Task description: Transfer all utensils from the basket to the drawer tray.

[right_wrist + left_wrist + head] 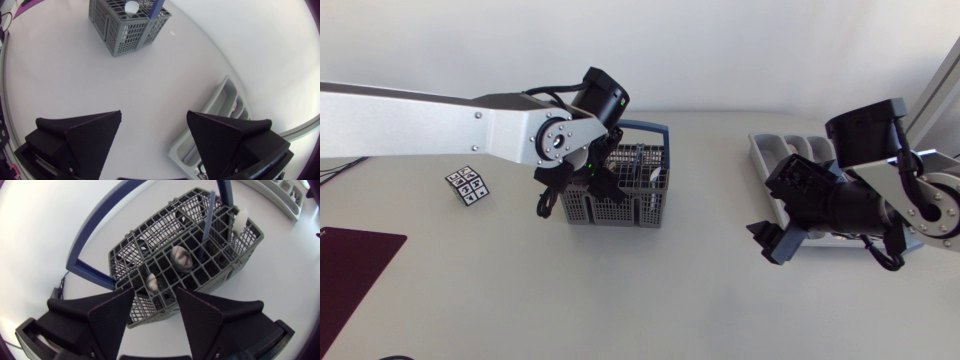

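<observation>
Both wedge fingers of my left gripper (pixel 154 292) stood wide apart, holding nothing, just above the grey basket (pixel 220 272).
Utensils stood upright in its cells: two metal spoons (pixel 181 258) bowl-up, a blue-handled piece (pixel 207 222), a white spoon (pixel 240 220). My right gripper (pixel 154 114), equally open and empty, hung near the grey tray (pixel 205 112).

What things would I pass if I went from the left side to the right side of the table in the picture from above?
dark mat → small black-and-white tag → grey basket → drawer tray
</observation>
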You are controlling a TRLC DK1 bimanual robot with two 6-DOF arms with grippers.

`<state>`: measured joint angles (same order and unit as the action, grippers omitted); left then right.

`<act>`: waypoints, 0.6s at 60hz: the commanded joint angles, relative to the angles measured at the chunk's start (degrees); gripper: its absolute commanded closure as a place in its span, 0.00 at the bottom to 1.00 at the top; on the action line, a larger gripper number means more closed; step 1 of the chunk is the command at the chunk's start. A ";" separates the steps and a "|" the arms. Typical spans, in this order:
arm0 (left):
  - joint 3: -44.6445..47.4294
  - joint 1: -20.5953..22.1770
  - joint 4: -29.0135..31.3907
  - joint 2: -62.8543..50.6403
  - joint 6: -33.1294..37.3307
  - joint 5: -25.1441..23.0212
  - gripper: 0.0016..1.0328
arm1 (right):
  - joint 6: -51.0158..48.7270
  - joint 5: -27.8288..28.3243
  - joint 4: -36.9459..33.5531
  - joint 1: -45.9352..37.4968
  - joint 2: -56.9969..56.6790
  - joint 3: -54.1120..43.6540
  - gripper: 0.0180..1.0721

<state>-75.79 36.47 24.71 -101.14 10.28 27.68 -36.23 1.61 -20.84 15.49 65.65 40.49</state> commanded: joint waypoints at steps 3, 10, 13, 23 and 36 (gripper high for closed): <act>-2.17 0.27 -1.15 -2.30 -0.97 2.20 0.47 | 4.32 -0.20 -0.17 3.67 -0.34 0.38 0.10; -2.35 0.27 -2.12 -3.18 -0.97 3.43 0.47 | 6.43 -0.11 0.54 6.66 -0.08 0.91 0.10; -2.35 0.45 -2.47 -3.45 -1.06 3.96 0.47 | 7.22 -0.29 1.07 7.72 0.18 1.08 0.10; -2.17 0.36 -4.14 -3.89 -1.06 4.57 0.53 | 8.45 -0.46 1.86 9.56 1.68 0.99 0.10; -1.64 0.36 -5.81 -4.94 -1.23 5.45 0.57 | 8.63 -0.90 2.65 10.35 2.64 0.29 0.10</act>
<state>-76.47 36.51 19.38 -104.33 10.09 32.01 -29.04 1.19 -18.79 25.32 67.33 40.60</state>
